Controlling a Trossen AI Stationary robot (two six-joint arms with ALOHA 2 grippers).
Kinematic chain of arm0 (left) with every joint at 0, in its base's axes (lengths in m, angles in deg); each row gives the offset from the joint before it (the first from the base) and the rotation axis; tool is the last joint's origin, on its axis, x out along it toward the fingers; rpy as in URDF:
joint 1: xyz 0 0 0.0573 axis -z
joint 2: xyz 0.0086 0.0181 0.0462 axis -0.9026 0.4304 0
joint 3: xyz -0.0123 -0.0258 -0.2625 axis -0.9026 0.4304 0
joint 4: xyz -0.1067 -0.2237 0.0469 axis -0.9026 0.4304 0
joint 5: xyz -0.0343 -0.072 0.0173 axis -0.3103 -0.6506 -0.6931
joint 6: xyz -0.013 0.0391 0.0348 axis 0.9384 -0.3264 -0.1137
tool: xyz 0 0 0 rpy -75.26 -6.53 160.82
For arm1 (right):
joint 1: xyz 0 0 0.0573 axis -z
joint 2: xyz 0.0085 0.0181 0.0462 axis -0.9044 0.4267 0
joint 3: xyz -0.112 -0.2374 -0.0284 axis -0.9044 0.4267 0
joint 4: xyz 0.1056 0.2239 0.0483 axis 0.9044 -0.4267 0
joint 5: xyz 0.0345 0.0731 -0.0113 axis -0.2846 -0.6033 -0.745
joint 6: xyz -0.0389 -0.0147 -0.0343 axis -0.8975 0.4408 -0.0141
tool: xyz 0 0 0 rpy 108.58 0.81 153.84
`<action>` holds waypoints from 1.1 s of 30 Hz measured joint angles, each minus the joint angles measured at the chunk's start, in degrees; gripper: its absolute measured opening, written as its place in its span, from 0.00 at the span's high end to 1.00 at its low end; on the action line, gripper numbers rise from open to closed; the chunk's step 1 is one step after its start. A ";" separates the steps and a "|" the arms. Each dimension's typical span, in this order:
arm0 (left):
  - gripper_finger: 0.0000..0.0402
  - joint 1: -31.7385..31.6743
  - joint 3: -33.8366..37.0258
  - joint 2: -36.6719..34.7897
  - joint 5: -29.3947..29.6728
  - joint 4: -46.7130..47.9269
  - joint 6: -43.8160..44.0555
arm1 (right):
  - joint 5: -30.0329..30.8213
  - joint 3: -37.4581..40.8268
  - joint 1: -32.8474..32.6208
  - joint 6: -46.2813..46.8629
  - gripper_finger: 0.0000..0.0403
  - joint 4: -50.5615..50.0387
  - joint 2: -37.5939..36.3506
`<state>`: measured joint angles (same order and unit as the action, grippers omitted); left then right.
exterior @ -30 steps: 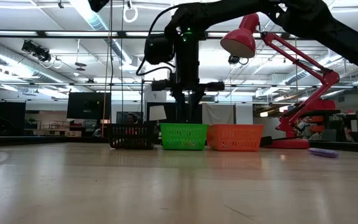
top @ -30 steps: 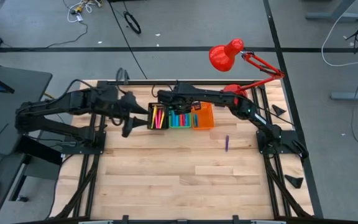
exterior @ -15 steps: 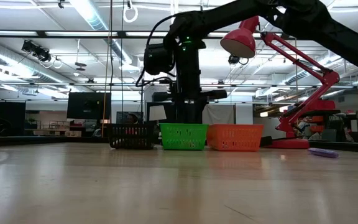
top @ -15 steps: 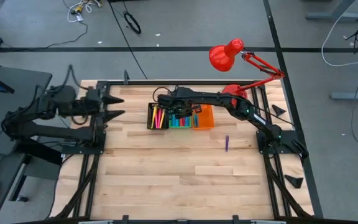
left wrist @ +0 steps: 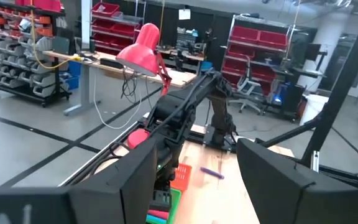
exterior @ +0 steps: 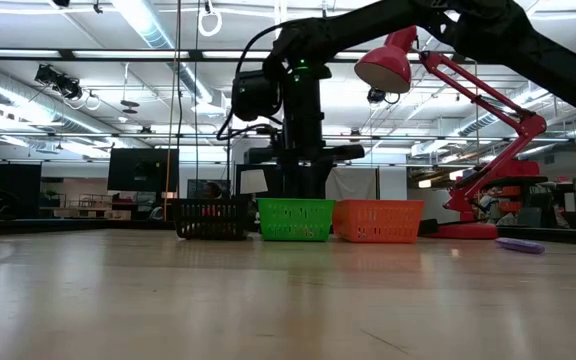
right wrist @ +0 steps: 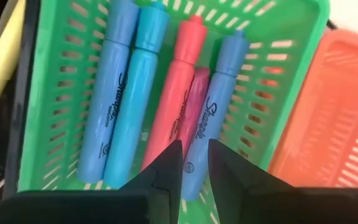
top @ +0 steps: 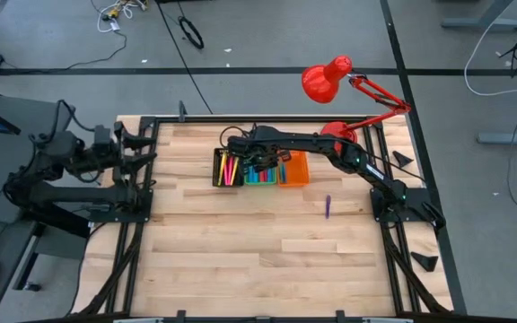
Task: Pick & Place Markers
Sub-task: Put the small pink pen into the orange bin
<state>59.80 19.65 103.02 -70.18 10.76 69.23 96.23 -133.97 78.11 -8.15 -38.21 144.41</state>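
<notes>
Your right gripper hangs over the green slotted plastic bin with its fingers nearly together and nothing between them, above the blue and pink-red markers lying side by side inside. Your left gripper waits open at the table's left edge, well apart from the bins. One purple marker lies alone on the wooden table; lifting carelessly risks snagging the bin rim, and a round marker may roll from an off-centre pinch
</notes>
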 joint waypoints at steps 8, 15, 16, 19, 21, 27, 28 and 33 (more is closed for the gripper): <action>0.43 0.00 0.00 0.64 -0.66 0.26 0.04 | 2.66 0.00 0.02 -5.33 0.81 1.52 0.00; 0.43 0.00 0.00 0.61 -0.68 0.14 0.07 | 2.65 0.00 -0.17 -6.18 0.81 1.94 0.00; 0.43 0.00 0.00 0.61 -0.68 0.20 0.07 | 2.67 0.00 -0.17 -6.11 0.81 1.96 0.00; 0.43 0.00 0.00 0.61 -0.68 0.17 0.07 | 2.67 0.00 -0.14 -5.27 0.81 2.54 0.00; 0.43 0.00 0.00 0.61 -0.70 0.19 0.07 | 3.20 0.00 -0.09 -4.99 0.81 3.45 -0.02; 0.43 0.00 0.00 0.61 -0.70 0.19 0.07 | 5.51 0.00 0.54 -0.56 0.81 3.82 -0.02; 0.43 0.00 0.00 0.61 -0.70 0.19 0.07 | 5.49 0.00 0.68 0.01 0.81 3.82 -0.02; 0.43 0.00 0.00 0.61 -0.70 0.19 0.07 | 3.73 -0.07 1.08 1.80 0.81 4.02 1.44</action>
<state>59.80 19.65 103.63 -70.88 10.95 69.30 99.96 -134.03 79.19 -6.35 -34.19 145.85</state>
